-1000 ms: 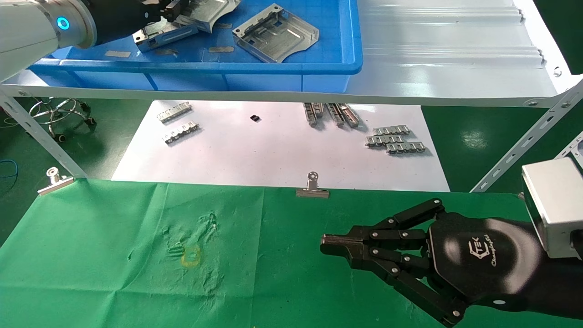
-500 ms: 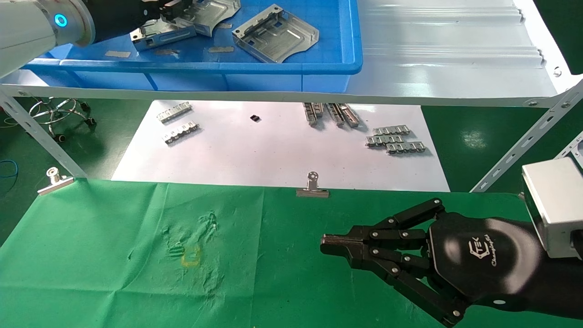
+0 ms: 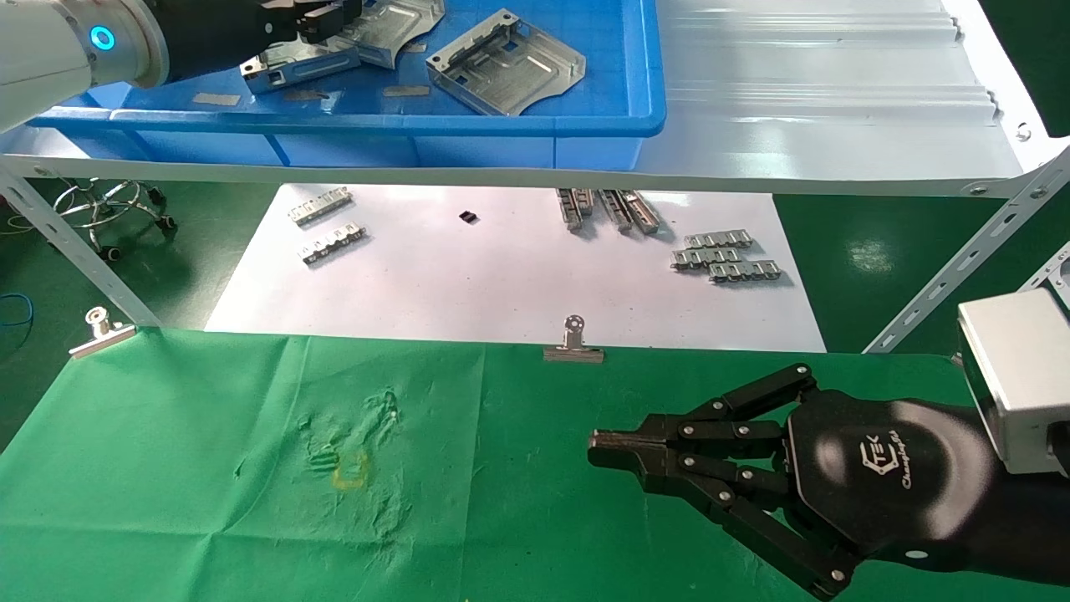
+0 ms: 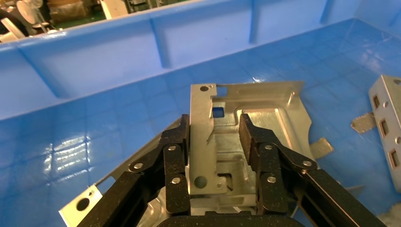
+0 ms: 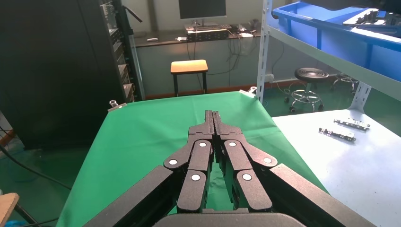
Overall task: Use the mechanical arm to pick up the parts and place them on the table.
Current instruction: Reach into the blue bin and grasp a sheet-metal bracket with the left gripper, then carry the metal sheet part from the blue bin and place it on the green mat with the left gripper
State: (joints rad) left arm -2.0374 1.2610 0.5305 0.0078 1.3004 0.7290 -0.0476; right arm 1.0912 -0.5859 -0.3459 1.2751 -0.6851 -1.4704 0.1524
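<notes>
Silver part [image 4: 236, 142] between left hand [image 4: 215, 137] fingers, gap visible | right hand [image 3: 595, 442] "TEK", pressed together

Blue bin [image 3: 535, 125] sits on white ribbed shelf [image 3: 836, 100]. Below it, white paper sheet [image 3: 501, 284] carries toothed metal strips [image 3: 726, 257] in several clusters and one small black piece [image 3: 468, 216]. Two binder clips [image 3: 573, 343] along cloth's far edge; stool [image 5: 189, 66] in background.
</notes>
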